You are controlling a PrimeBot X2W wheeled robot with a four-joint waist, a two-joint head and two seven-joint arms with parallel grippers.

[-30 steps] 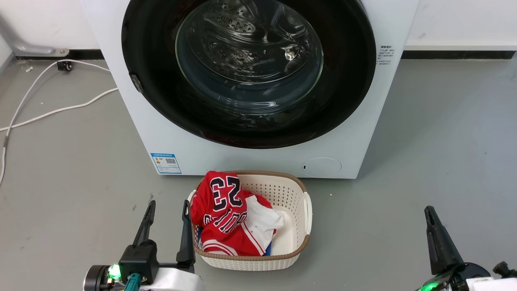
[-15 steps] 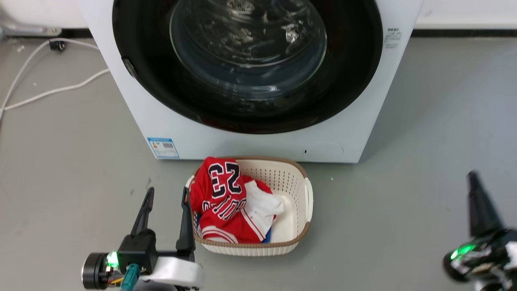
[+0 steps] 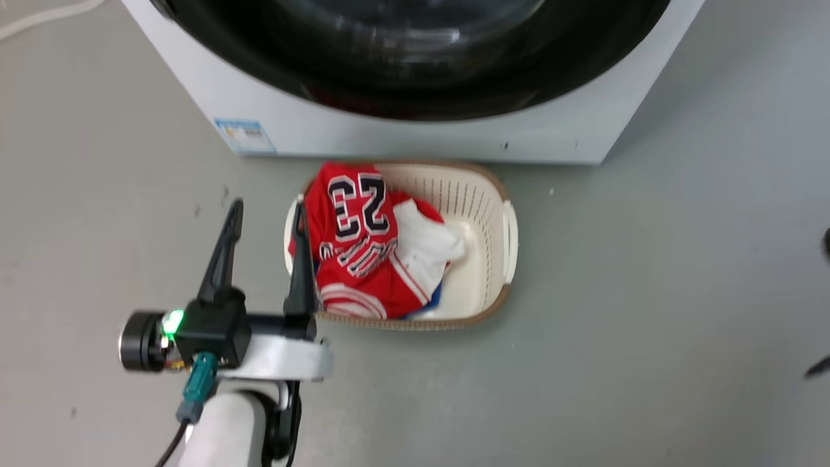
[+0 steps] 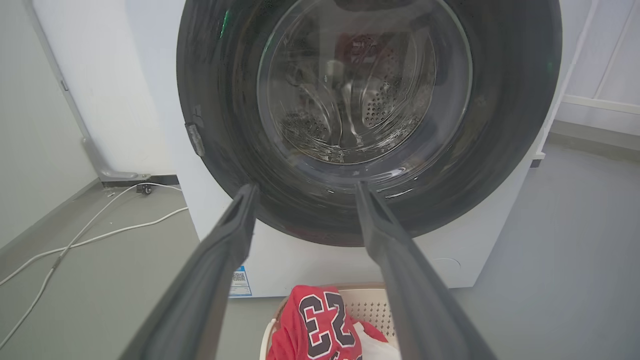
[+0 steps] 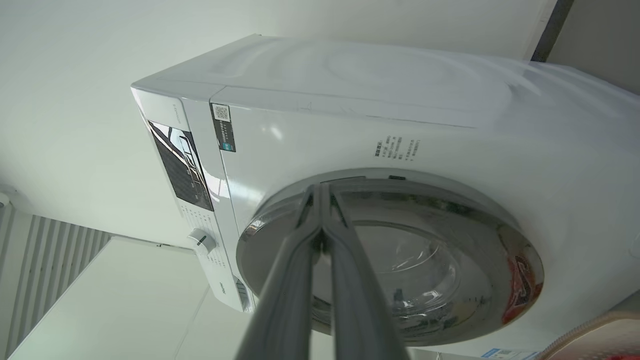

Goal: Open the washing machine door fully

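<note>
L forearm (image 3: 224,425) white — blk jaws, green LED (image 3: 172,322).

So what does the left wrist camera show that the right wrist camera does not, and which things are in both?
Left wrist view: the white cables on the floor, the number 23 on the red shirt, and the left gripper, open. Right wrist view: the control panel, the knob near it, the side of the washing machine, and the right gripper, shut. Both: the washing machine and its round black door, closed flat against the front.
</note>
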